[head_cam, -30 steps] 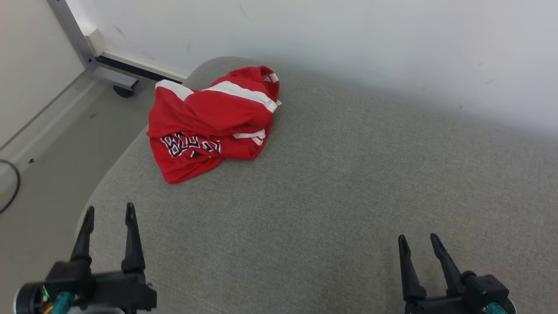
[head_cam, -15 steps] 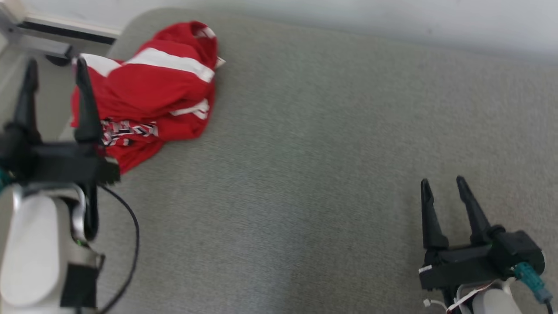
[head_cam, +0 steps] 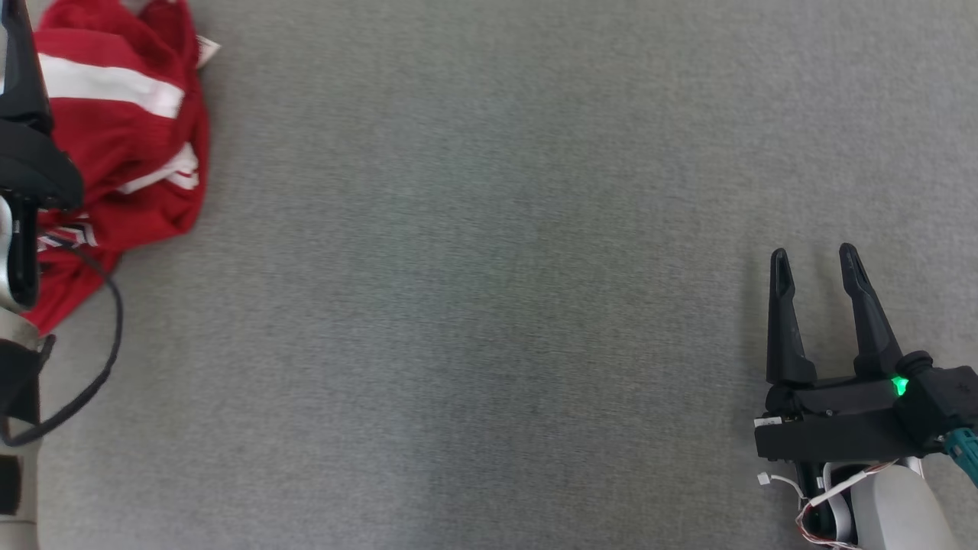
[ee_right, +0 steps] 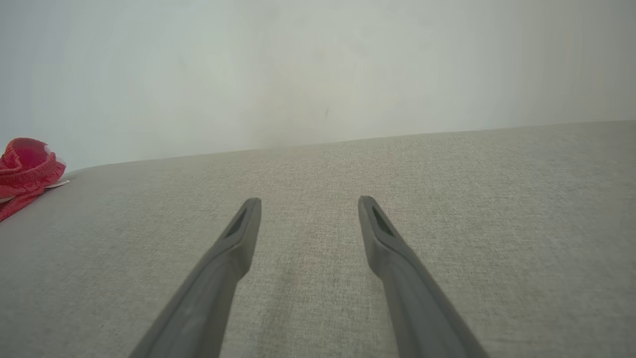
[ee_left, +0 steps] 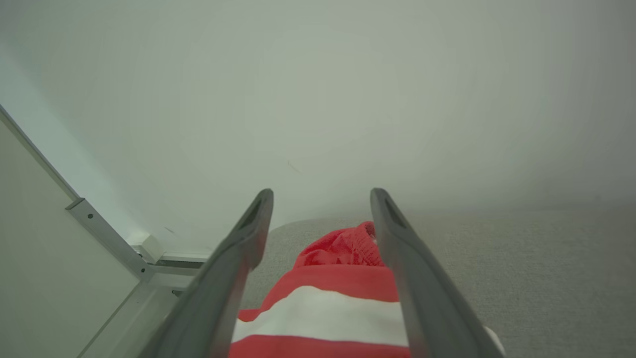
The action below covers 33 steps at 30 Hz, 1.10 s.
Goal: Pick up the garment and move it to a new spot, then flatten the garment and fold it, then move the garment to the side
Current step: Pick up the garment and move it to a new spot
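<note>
The garment [head_cam: 130, 145] is a crumpled red jersey with white stripes, lying at the upper left of the grey cushion. One dark finger [head_cam: 17, 69] of my left gripper shows at the left edge of the head view, over the garment's left part. In the left wrist view the left gripper [ee_left: 322, 195] is open, and the garment [ee_left: 338, 283] shows between and below its fingers, apart from them. My right gripper [head_cam: 814, 256] stands open at the lower right over bare fabric, far from the garment. The right wrist view has the right gripper [ee_right: 309, 201] with the garment [ee_right: 25, 166] at its far left.
The grey fabric cushion [head_cam: 489, 305] stretches wide between the two arms. A pale wall [ee_left: 348, 99] rises behind it. A metal frame [ee_left: 104, 233] stands on the floor past the cushion's left end. A black cable [head_cam: 111, 328] loops off my left forearm.
The head camera has tipped down and the whole picture has shifted. My left gripper has come from well short of the garment to over its left part. Both grippers stay open.
</note>
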Tool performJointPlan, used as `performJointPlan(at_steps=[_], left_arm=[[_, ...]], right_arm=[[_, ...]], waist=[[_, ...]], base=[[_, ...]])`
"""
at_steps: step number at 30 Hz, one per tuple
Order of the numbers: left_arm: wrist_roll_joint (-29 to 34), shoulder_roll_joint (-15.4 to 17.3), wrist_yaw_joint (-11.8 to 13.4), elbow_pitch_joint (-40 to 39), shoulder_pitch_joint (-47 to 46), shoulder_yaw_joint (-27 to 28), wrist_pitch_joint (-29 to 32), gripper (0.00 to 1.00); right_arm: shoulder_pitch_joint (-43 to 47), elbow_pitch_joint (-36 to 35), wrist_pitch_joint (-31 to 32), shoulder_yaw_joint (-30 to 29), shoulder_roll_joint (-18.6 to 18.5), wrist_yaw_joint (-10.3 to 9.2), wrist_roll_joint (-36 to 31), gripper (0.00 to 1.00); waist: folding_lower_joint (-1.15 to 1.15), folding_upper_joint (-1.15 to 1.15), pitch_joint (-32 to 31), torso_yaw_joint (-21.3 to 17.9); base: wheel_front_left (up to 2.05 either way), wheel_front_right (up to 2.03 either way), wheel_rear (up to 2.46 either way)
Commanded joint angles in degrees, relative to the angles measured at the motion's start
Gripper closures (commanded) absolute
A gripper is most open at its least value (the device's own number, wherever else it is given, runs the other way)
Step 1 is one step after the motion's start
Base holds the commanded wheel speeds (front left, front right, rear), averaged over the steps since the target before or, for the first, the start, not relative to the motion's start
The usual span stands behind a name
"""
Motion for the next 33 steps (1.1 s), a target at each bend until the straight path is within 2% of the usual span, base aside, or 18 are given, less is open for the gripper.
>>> performJointPlan(at_steps=[1, 5, 10, 17, 18, 19, 20, 22, 28, 33], left_arm=[[-1.0, 0.5, 0.1, 0.9, -0.9, -0.5, 0.7, 0.00], [-3.2, 3.8, 0.1, 5.7, -2.7, -4.0, 8.3, 0.00], [-7.9, 7.3, 0.1, 9.8, -3.7, -8.0, 21.8, 0.00], [-12.3, 8.6, 0.1, 11.5, -2.0, -9.4, 31.0, 0.00], [-12.6, 8.5, 0.1, 11.5, -1.7, -9.4, 31.1, 0.22], [-12.7, 8.5, 0.1, 11.3, -1.6, -9.5, 30.6, 0.54], [-12.7, 8.6, 0.1, 10.8, -1.3, -9.7, 29.4, 1.00], [-12.5, 8.7, 0.2, 10.5, -0.7, -9.5, 26.9, 1.00], [-11.9, 9.0, 1.6, 7.8, -2.7, -7.9, 14.3, 1.00], [-9.8, 9.3, 3.7, 4.9, -5.6, -7.5, 5.4, 1.00]], right_arm=[[-0.6, -0.2, 0.0, 0.1, 0.4, -0.12, 0.6, 0.00], [-0.7, -0.4, 0.0, -0.2, 1.0, -0.12, 0.8, 0.00], [-0.1, -0.5, 0.0, -0.5, 1.9, -0.12, 0.9, 0.00], [-0.2, -0.1, 0.0, -0.1, 2.6, -0.12, 1.2, 0.00], [-0.3, 0.0, 0.0, -0.1, 2.7, -0.12, 1.3, 0.00], [-0.4, 0.0, 0.0, 0.0, 2.7, -0.12, 1.3, 0.00], [-0.5, 0.0, 0.0, 0.0, 2.7, -0.12, 1.3, 0.00], [-0.6, 0.1, 0.0, 0.0, 2.7, -0.12, 1.3, 0.00], [0.0, 0.4, 0.0, -0.9, 2.7, -0.12, 1.6, 0.00], [0.6, 1.0, 0.0, -0.5, 3.1, -0.12, 1.9, 0.00]], waist=[[-0.02, -0.01, 3.1, -3.4], [-0.02, -0.01, 2.9, -4.4], [-0.02, -0.01, 2.1, -5.6], [-0.02, -0.01, 1.7, -6.5], [-0.02, -0.01, 1.7, -6.6], [-0.02, -0.01, 1.7, -6.6], [-0.02, -0.01, 1.7, -6.7], [-0.02, -0.01, 1.7, -6.7], [-0.02, -0.01, 0.1, -5.9], [-0.02, -0.01, -2.5, -4.9]], base=[[0.00, 0.00, 0.00], [0.00, 0.00, 0.00], [0.00, 0.00, 0.00], [0.00, 0.00, 0.00], [0.00, 0.00, 0.00], [0.00, 0.00, 0.00], [0.00, 0.00, 0.00], [0.00, 0.00, 0.00], [0.00, 0.00, 0.00], [0.00, 0.00, 0.00]])
